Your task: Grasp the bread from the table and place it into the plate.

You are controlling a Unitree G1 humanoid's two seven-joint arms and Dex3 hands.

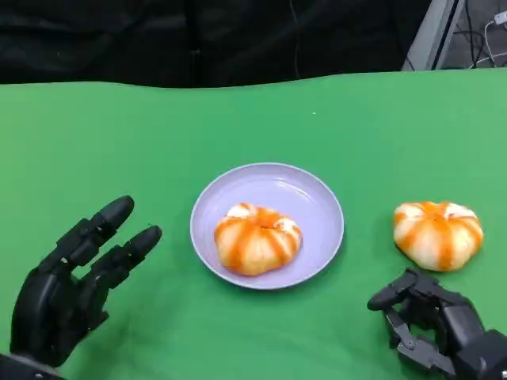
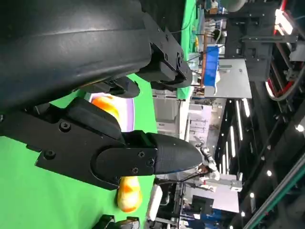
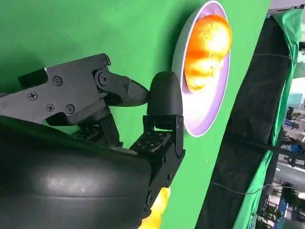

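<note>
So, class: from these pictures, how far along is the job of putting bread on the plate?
Done: one bread already lies in the plate. In hand: nothing; the left hand is open, and the right hand holds nothing, just short of the second bread. Left: grasping that bread from the table and plating it.

- The table (image 1: 119,134) has a bright green cloth over it, running back to a dark curtain edge.
- Sitting right on the cloth around the middle is a lavender plate (image 1: 313,198), round with a shallow rim.
- One orange-and-white striped bread (image 1: 437,233) lies straight on the green, off to the right of the plate, near it but not touching.
</note>
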